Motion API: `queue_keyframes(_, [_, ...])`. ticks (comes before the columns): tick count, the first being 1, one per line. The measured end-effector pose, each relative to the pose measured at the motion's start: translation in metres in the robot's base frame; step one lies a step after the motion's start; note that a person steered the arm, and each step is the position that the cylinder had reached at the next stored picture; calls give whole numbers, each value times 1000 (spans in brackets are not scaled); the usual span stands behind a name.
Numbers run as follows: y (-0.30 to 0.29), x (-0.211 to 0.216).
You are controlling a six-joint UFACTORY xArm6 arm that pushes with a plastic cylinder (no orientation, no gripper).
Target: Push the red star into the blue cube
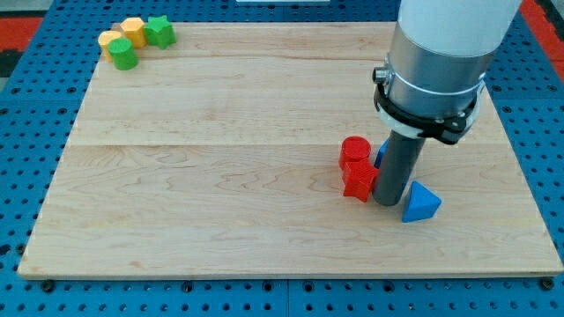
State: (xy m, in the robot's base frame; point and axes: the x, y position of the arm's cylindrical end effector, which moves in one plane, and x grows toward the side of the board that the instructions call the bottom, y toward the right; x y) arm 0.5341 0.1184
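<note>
Tip (389, 202), bare rod holding nothing, down just right of red star (359, 180), blue cube (380, 157) mostly hidden behind rod; best circled round to star's left, then nudged rightward, slow and centred.

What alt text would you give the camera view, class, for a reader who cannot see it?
My tip rests on a wooden board right of two touching red blocks, with a blue block on its right and another blue piece mostly hidden behind the rod. Yellow and green blocks cluster at the view's top left.
</note>
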Motion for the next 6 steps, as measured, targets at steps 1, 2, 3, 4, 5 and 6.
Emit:
queue_keyframes(1, [-82, 22])
queue_keyframes(2, [-62, -8])
queue_keyframes(3, [-17, -34])
queue_keyframes(4, [11, -71])
queue_keyframes(5, [18, -76])
queue_keyframes(6, [18, -57])
